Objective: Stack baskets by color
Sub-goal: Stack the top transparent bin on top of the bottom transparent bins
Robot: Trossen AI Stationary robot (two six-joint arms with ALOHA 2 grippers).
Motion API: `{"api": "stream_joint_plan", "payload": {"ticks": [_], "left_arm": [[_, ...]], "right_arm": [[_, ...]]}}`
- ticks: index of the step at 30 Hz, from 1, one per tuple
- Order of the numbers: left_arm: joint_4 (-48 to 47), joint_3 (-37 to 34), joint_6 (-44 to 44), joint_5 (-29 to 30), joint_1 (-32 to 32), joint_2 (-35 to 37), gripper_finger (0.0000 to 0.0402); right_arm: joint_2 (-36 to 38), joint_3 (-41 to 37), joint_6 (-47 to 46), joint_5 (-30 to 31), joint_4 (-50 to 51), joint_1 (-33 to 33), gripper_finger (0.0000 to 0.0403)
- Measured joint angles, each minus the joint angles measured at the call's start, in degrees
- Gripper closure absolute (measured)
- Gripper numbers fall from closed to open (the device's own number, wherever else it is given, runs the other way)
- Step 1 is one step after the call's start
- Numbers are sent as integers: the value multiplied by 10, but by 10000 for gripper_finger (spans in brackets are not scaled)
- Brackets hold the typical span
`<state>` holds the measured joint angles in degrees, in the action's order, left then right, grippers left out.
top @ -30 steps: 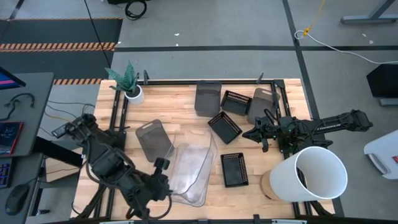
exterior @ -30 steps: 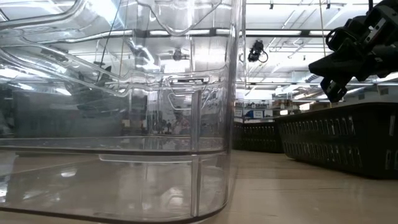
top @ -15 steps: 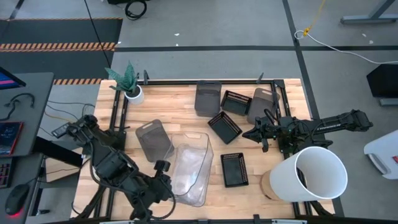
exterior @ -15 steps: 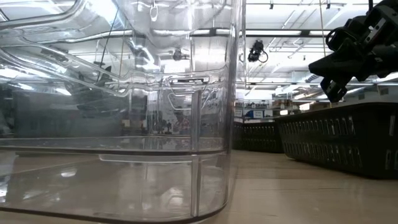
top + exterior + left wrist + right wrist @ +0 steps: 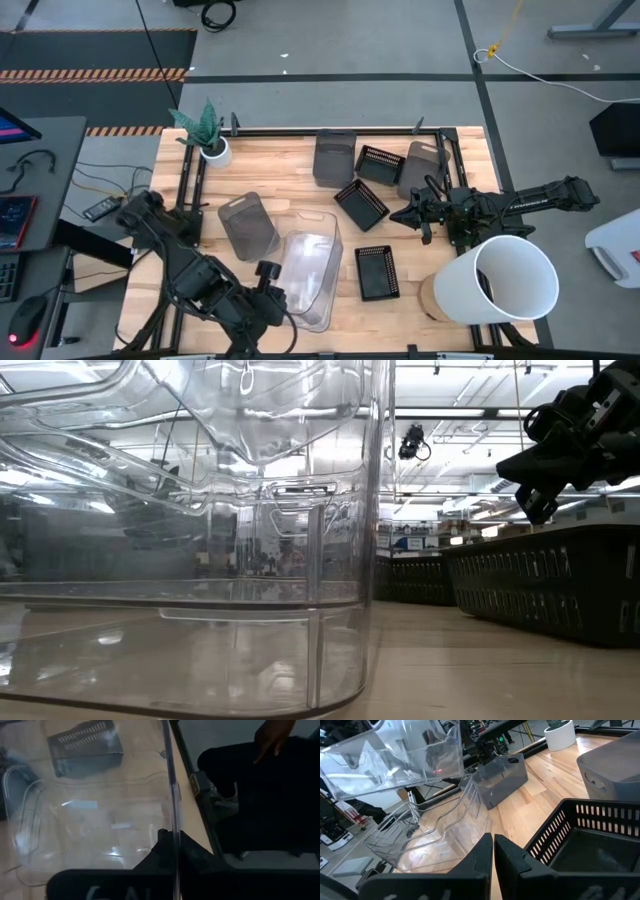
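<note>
- Since a second ago, your left tool (image 5: 272, 300) has lowered the clear basket (image 5: 305, 262) a little; the basket now sits more squarely over the second clear basket (image 5: 427, 837) below it. The right arm has not moved.
- The left tool is clenched on the thin rim of the clear basket; in the left wrist view the clear wall passes between the dark fingers (image 5: 165, 851).
- In the right wrist view the held basket hangs tilted above the lower one, not yet nested.
- The right tool (image 5: 428, 215) is clenched on nothing and hovers above a black slatted basket (image 5: 362, 203), near the grey basket (image 5: 420, 168).
- Another grey basket (image 5: 247, 225) lies just beside the clear pair, a third grey basket (image 5: 334, 157) toward the far side, and two more black baskets lie apart.
- I judge the clear basket to be light, stiff and smooth, so it may swing or slip from an edge grip. Hold it at the middle of a short wall and lower it level.
</note>
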<state>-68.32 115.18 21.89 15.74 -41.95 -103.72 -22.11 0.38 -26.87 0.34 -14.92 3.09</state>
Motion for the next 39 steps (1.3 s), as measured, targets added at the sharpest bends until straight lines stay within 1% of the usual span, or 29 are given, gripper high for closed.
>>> {"api": "stream_joint_plan", "payload": {"ticks": [16,24,35,39], "left_arm": [[-9,-1,15,25,-4,-33,397],[-14,-1,36,26,-7,-41,397],[-22,-1,48,10,-6,-69,397],[-20,-1,60,14,-6,-69,386]], "right_arm": [[0,0,0,0,0,0,380],[0,0,0,0,0,0,380],[0,0,0,0,-5,0,380],[0,0,0,0,-9,0,380]]}}
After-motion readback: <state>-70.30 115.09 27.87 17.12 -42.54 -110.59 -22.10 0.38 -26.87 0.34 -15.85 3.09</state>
